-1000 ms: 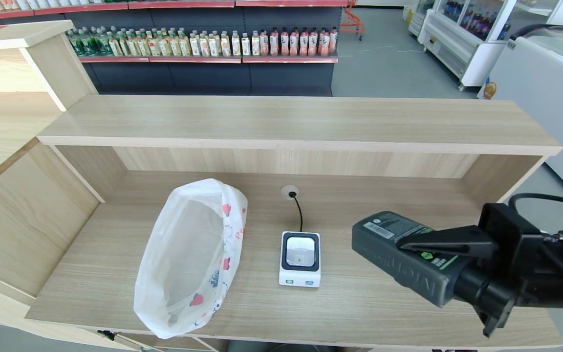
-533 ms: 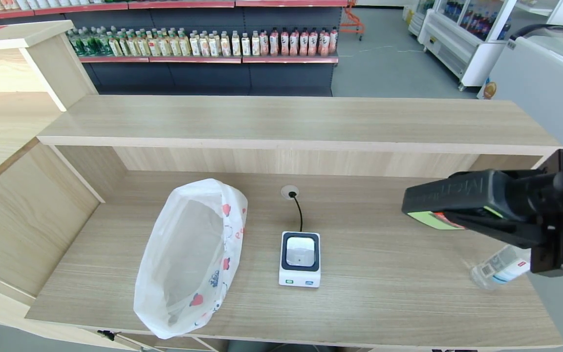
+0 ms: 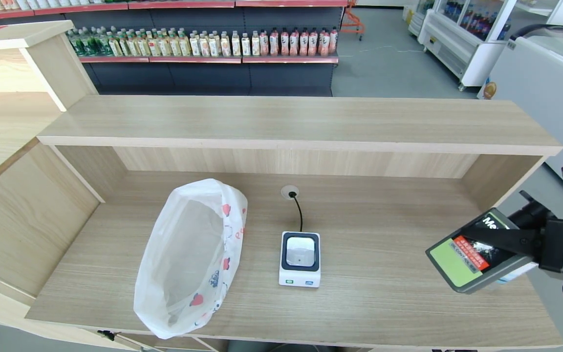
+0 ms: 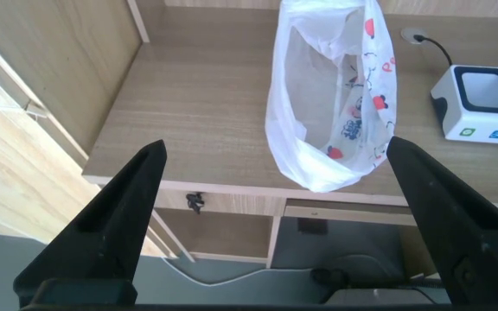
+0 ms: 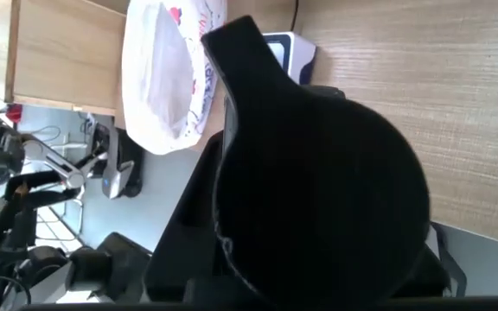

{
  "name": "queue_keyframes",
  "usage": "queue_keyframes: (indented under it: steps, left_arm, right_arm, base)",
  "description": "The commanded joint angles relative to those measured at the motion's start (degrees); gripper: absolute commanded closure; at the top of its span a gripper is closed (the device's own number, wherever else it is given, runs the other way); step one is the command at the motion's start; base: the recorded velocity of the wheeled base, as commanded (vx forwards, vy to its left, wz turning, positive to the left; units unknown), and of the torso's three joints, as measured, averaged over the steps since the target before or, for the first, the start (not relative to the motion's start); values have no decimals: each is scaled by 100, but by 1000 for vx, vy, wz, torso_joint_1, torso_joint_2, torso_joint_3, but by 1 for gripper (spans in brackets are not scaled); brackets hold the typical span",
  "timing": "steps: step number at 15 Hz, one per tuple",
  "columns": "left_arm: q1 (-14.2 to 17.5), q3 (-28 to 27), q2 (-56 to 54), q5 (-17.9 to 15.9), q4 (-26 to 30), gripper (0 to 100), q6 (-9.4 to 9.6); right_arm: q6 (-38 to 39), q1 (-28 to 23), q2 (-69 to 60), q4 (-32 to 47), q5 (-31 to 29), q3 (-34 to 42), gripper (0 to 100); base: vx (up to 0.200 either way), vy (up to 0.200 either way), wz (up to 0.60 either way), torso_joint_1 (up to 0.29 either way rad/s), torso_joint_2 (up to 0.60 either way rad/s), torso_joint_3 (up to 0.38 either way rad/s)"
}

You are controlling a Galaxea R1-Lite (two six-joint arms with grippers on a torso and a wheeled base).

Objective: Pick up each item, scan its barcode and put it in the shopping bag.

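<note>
Head view: right gripper (image 3: 494, 242) clamps the dark container (image 3: 465, 264) at 3 o'clock of the scanner (image 3: 300, 258), well apart, label upward. A misread is likely if the barcode never faces the window.
Left wrist view: left gripper (image 4: 277, 151) is spread and empty in front of the shopping bag (image 4: 331, 95).
Right wrist view: the container blocks sight, so there is a risk of striking the scanner.

The light wood-grain desk (image 3: 384, 293) carries an open white printed shopping bag (image 3: 188, 254) at the left and, just beside it at centre, a white barcode scanner (image 3: 300, 258) whose black cable (image 3: 298, 210) runs back to a round grommet (image 3: 290, 192).
</note>
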Motion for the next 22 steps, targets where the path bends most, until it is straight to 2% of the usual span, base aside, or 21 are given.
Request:
queue_keyframes:
  steps: [1,6,13,14,16,20,22]
  left_arm:
    - [4,1,-2,2,-1,0,6]
    - [4,1,-2,2,-1,0,24]
    - [4,1,-2,2,-1,0,15]
    - [4,1,-2,2,-1,0,6]
    - [4,1,-2,2,-1,0,15]
    - [4,1,-2,2,-1,0,15]
    - [4,1,-2,2,-1,0,15]
  right_arm:
    - [-6,-1,45,-8,27,123,100]
    - [-23,-1,54,-17,-25,202,100]
    - [-76,-1,274,-17,-61,184,100]
    - [-173,-1,362,-17,-122,202,100]
    - [-894,-1,1039,-105,-606,167,100]
    - [-1254,280,2550,-1467,-649,-132,100]
    - [-1254,588,3025,-1608,-649,-466,100]
  base:
    - [0,0,0,0,0,0]
    - [0,0,0,0,0,0]
    - [0,171,0,3,1,1]
    - [0,0,0,0,0,0]
    - [0,0,0,0,0,0]
    - [0,0,0,0,0,0]
    - [0,0,0,0,0,0]
